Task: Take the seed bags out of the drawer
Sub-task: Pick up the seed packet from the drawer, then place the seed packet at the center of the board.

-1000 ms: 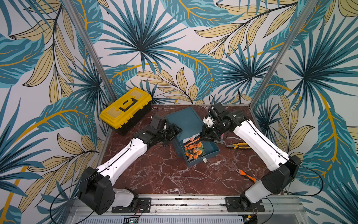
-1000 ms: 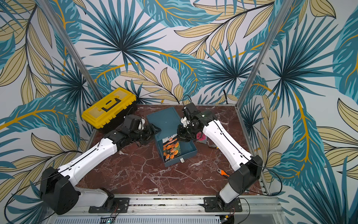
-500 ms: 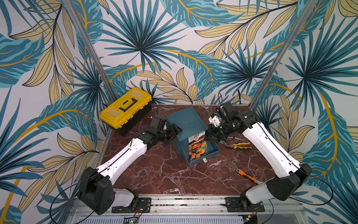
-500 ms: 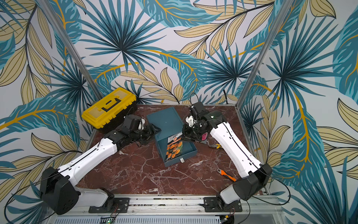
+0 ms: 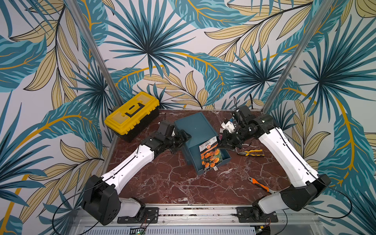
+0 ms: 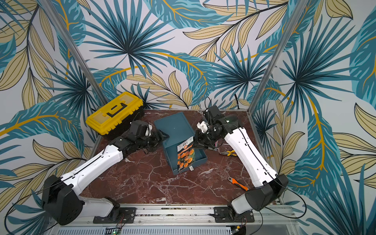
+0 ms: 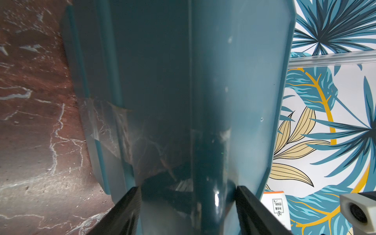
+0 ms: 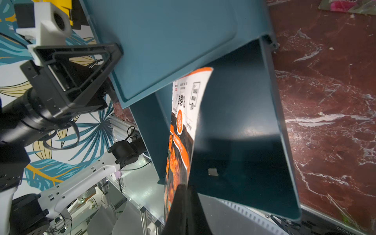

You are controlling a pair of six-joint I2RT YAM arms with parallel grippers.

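The right gripper (image 5: pixel 220 143) is closed on the side edge of an orange-flower seed bag (image 5: pixel 210 156), which stands tilted inside the open drawer (image 5: pixel 224 157). The left gripper (image 5: pixel 183 138) clamps the corner of the teal case (image 5: pixel 195 126).

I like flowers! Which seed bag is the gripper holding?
The orange-flower bag, pinched by the right gripper at the drawer. The pink-flower bag lies on the table.
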